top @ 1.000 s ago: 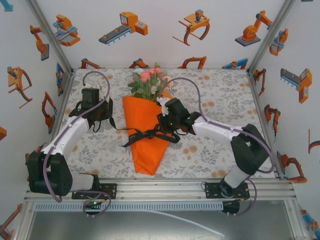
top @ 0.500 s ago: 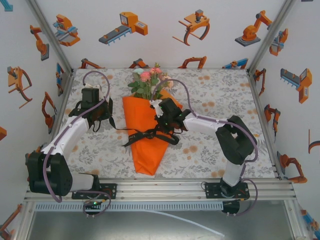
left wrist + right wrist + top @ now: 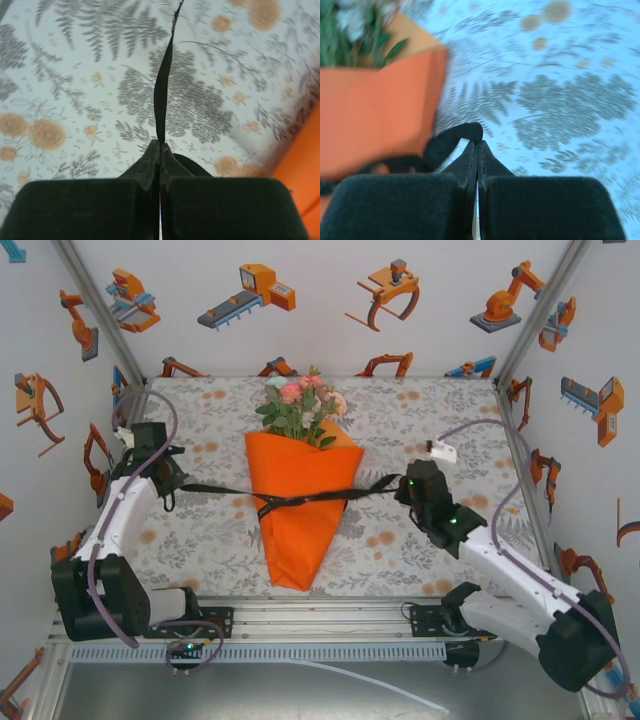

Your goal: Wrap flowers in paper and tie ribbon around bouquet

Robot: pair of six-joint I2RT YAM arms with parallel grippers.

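My left gripper [image 3: 160, 146] is clamped tight, pads [image 3: 145, 165] pressed together w/ the ribbon [image 3: 163, 90] pinched at the very tips. From there the ribbon runs straight out, edge-on and taut, over the tablecloth [image 3: 60, 100]. A strip of orange paper [image 3: 300, 165] shows at the R edge of that wrist view. From the top view, the left gripper [image 3: 170, 487] sits far L on the table, near the L wall. The ribbon [image 3: 220, 489] stretches from it in a near-straight line to the bouquet [image 3: 300, 465].

My right gripper [image 3: 477, 146] is closed hard too, no gap btwn the jaws. A black loop of ribbon [image 3: 452, 140] curls out from the tips toward the paper [image 3: 380, 110]. That view is blurred, so I can't tell how much ribbon sits btwn the pads. Green leaves of the flowers [image 3: 355, 30] show above the paper's top edge. From the top view, the right gripper [image 3: 402, 485] is R of the bouquet and apart from it, w/ the ribbon reaching it in a slight curve.

The bouquet lies mid-table, wide end toward the back, point toward my bases. The paper [image 3: 295, 540] forms a cone. The flowers [image 3: 300, 405], pink, peach + green, stick out of the wide end. The ribbon crosses the cone abt halfway down, w/ a small bunched knot on its L side, and its ends lead out sideways, L and R.
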